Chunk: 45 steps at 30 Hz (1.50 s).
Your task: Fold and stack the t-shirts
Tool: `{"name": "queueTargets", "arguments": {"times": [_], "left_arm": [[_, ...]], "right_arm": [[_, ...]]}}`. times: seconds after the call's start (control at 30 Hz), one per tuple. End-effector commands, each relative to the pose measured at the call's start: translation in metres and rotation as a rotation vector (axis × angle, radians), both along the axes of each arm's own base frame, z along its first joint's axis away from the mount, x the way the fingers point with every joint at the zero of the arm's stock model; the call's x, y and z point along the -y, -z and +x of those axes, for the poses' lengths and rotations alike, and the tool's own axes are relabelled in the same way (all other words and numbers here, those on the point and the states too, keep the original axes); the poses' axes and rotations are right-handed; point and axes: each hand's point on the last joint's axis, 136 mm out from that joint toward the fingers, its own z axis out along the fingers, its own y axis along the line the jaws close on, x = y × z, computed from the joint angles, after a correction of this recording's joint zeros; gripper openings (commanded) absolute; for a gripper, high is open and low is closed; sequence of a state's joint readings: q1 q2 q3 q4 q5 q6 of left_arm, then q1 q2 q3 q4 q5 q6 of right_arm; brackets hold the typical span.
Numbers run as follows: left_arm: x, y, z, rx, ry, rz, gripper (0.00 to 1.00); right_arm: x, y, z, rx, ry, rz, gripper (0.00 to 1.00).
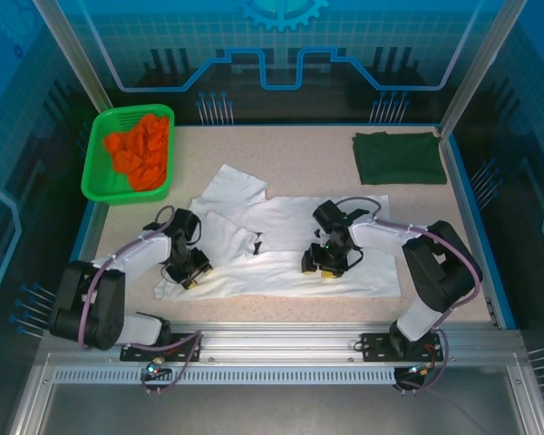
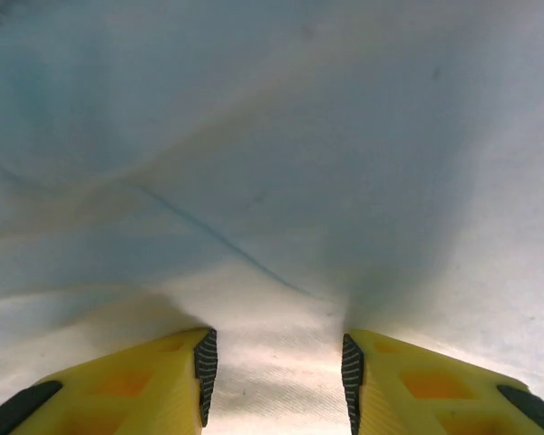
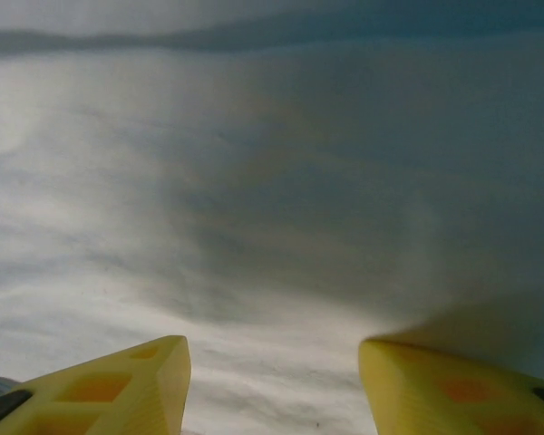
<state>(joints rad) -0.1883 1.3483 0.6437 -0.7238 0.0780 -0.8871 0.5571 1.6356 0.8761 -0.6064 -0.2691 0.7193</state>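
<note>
Both arms bent low over spread white cloth t-shirt (image 1: 286,222) on speckled bench (image 1: 290,145).
We see left gripper (image 2: 274,353) and right gripper (image 3: 272,358) jaws parted, gripping nothing.

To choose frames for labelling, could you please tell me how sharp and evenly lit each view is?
Top external: sharp, evenly lit, blue-tinted walls. Left wrist: white shirt close and soft, bluish shade upper left, fingers crisp. Right wrist: shirt blurred, dark shadow along top and right.
</note>
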Motion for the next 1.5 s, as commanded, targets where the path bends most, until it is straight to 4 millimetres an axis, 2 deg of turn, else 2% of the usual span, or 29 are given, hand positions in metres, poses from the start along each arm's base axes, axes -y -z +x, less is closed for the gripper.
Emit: {"name": "queueTargets", "arguments": {"times": [0.0,0.2,0.27,0.33,0.43,0.53,0.57,0.63,0.7,0.73,0.8,0.9,1.07,1.13,1.33,1.47], "left_arm": [[-0.021,-0.001,-0.025,-0.033,-0.072,0.106,0.45],[-0.045,0.005,-0.041,-0.073,-0.126,0.155,0.48],[-0.05,0.005,-0.04,-0.07,-0.139,0.148,0.48],[-0.049,0.0,-0.032,-0.049,-0.146,0.115,0.48],[-0.037,-0.028,-0.003,0.044,-0.101,0.049,0.52],[-0.028,-0.075,0.021,0.159,-0.017,0.047,0.53],[-0.023,-0.089,0.025,0.191,0.025,0.055,0.53],[-0.007,-0.101,0.026,0.207,0.08,0.035,0.52],[0.016,-0.093,0.017,0.177,0.098,-0.047,0.5],[0.024,-0.085,0.012,0.159,0.101,-0.076,0.49],[0.033,-0.065,0.0,0.121,0.094,-0.099,0.46],[0.041,-0.033,-0.013,0.059,0.068,-0.131,0.45],[0.017,0.007,-0.04,-0.095,0.005,0.001,0.46],[0.008,0.017,-0.048,-0.135,-0.037,0.03,0.47],[-0.03,0.014,-0.058,-0.14,-0.132,0.153,0.51],[-0.039,0.008,-0.063,-0.148,-0.166,0.15,0.51]], "right_arm": [[0.025,0.013,-0.02,-0.019,0.069,-0.059,0.59],[0.059,0.025,-0.041,-0.079,0.144,-0.144,0.63],[0.058,0.024,-0.043,-0.08,0.14,-0.111,0.64],[0.051,0.014,-0.038,-0.049,0.124,-0.071,0.66],[0.036,-0.018,-0.018,0.036,0.114,0.009,0.67],[0.035,-0.057,0.001,0.146,0.143,0.037,0.7],[0.043,-0.064,0.002,0.16,0.173,0.016,0.71],[0.078,-0.064,-0.006,0.123,0.287,-0.108,0.71],[0.117,-0.053,-0.025,0.025,0.427,-0.22,0.67],[0.129,-0.048,-0.031,-0.009,0.484,-0.235,0.64],[0.146,-0.037,-0.04,-0.043,0.574,-0.23,0.59],[0.162,-0.021,-0.049,-0.067,0.702,-0.214,0.59],[0.171,-0.004,-0.054,-0.109,0.762,-0.219,0.61],[0.172,0.0,-0.054,-0.125,0.746,-0.228,0.63],[0.169,0.008,-0.057,-0.168,0.698,-0.224,0.65],[0.165,-0.003,-0.058,-0.151,0.697,-0.2,0.71]]}}
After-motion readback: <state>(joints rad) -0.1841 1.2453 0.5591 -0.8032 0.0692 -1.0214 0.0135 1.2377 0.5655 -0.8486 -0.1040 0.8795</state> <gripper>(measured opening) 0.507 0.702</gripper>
